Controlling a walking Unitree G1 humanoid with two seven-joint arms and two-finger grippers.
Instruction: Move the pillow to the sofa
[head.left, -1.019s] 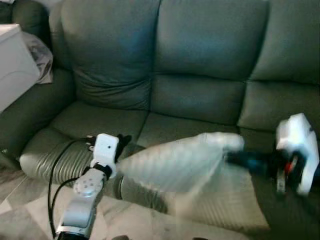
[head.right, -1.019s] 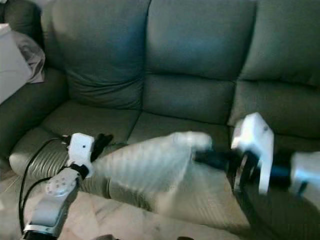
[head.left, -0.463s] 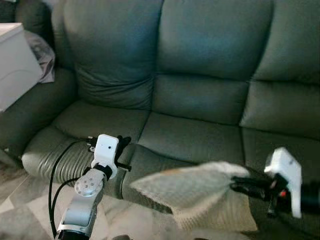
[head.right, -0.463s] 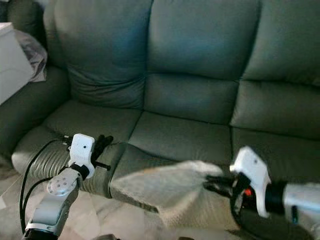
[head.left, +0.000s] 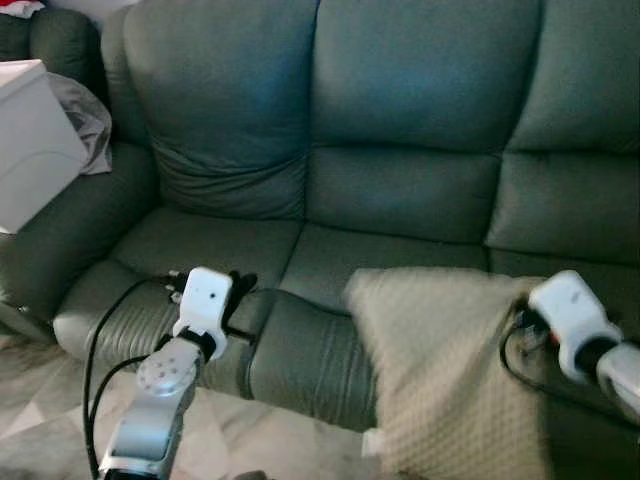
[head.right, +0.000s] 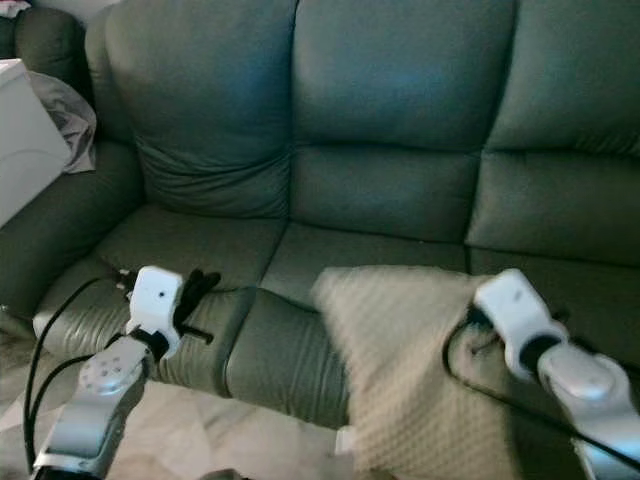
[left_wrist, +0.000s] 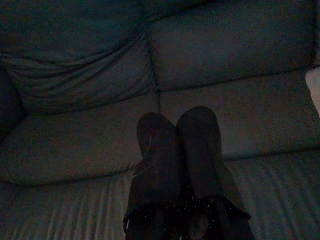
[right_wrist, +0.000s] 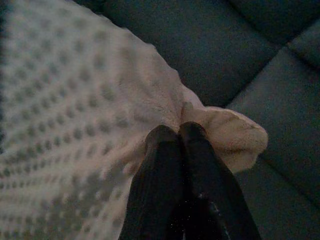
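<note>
Now the beige dotted pillow (head.left: 440, 370) hangs from the right gripper in front of the seat of the dark green leather sofa (head.left: 400, 120), toward the right. The right gripper (right_wrist: 177, 134) has its two black fingers pressed together on a bunched corner of the pillow at the pillow's right side; in the head views the white wrist housing sits just right of the fabric, with a black cable looping beneath it. The left gripper (head.left: 238, 285) is over the near edge of the left seat cushion, well apart from the pillow, its fingers closed against each other and holding nothing, as the left wrist view shows. At the far left a white box (head.left: 35, 145) rests on the sofa's armrest, with a grey cloth (head.left: 88, 125) just beside it
</note>
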